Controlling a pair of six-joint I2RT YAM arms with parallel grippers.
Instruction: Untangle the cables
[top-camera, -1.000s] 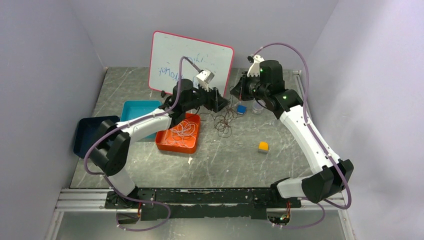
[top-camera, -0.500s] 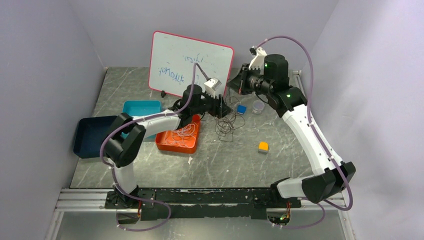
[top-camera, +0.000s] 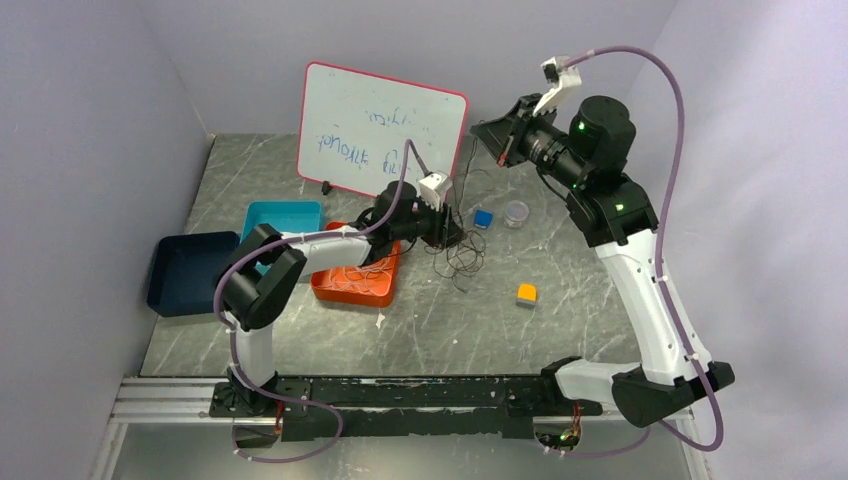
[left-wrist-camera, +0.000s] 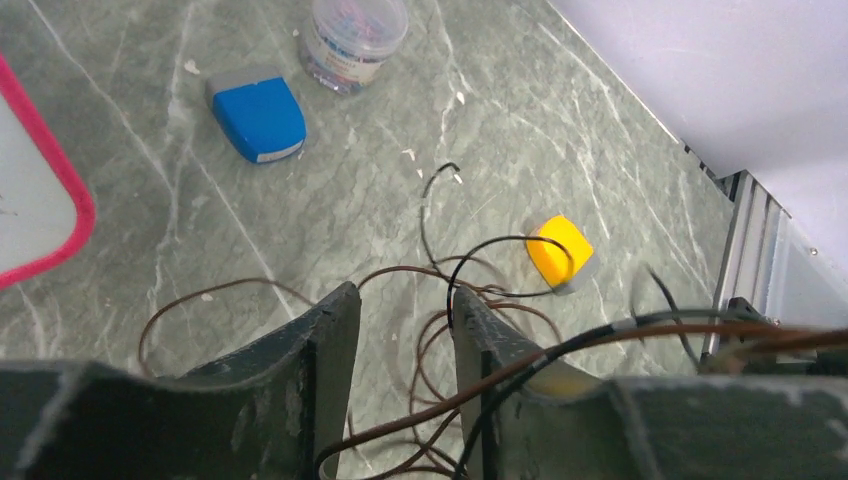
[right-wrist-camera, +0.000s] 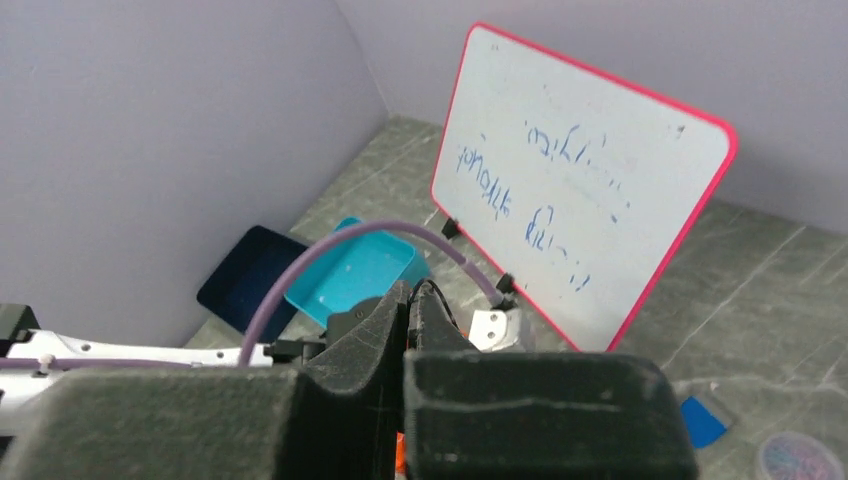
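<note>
A tangle of dark cables (top-camera: 458, 255) lies on the table right of the orange tray (top-camera: 330, 288), which holds white cables (top-camera: 362, 262). My left gripper (top-camera: 446, 226) hangs low over the tangle, open. In the left wrist view its jaws (left-wrist-camera: 400, 300) stand apart with loops of brown cable (left-wrist-camera: 230, 286) below and between them, and a brown strand and a black cable (left-wrist-camera: 422, 215) cross the right finger. My right gripper (top-camera: 497, 140) is raised high at the back. It is shut on a thin black cable whose loop pokes out at the tips (right-wrist-camera: 408, 292) and hangs down toward the tangle.
A whiteboard (top-camera: 350, 120) leans at the back. A teal tray (top-camera: 285, 212) and a dark blue tray (top-camera: 180, 270) sit at the left. A blue block (top-camera: 483, 218), a clear round container (top-camera: 516, 212) and a yellow cube (top-camera: 526, 294) lie right of the tangle.
The right arm has lifted up, drawing the black cable up with it. The left gripper has moved right and lower over the tangle, and its jaws have narrowed.
</note>
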